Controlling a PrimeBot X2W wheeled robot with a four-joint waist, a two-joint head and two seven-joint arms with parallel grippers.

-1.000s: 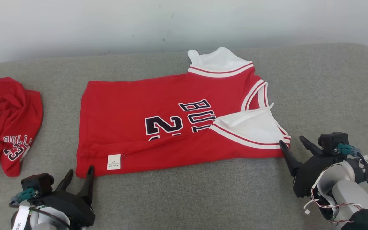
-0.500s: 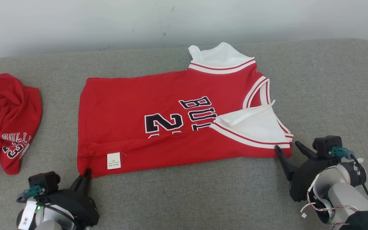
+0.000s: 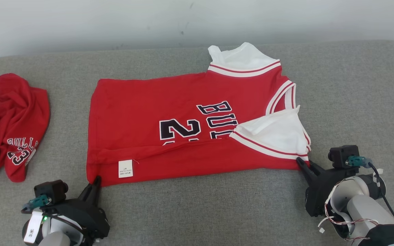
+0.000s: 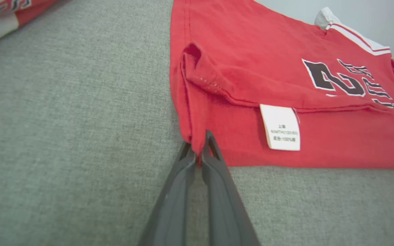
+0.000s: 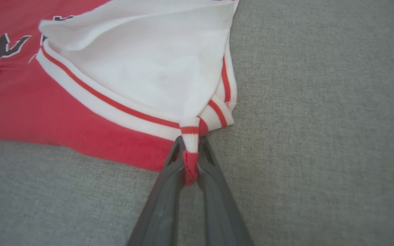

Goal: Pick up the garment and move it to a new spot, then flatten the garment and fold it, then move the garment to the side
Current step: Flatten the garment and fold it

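Observation:
The garment (image 3: 169, 112) is a red basketball jersey with white trim and dark lettering, spread across the grey cushion with its near long edge folded over. A white care label (image 3: 125, 168) shows near its lower left corner. My left gripper (image 3: 94, 181) is shut on that lower left hem corner; in the left wrist view the gripper (image 4: 198, 145) pinches the red fabric (image 4: 286, 68). My right gripper (image 3: 303, 164) is shut on the near shoulder corner; the right wrist view has the gripper (image 5: 191, 153) clamping the striped strap end of the garment (image 5: 142, 68).
A second red jersey (image 3: 12, 126) lies crumpled at the far left of the cushion (image 3: 354, 102). A pale wall runs behind the cushion's back edge. Bare grey fabric stretches in front of the garment and to its right.
Both grippers have shut on the garment's near corners, the left first and the right just now. The head camera has shifted a little, so the whole scene sits slightly right.

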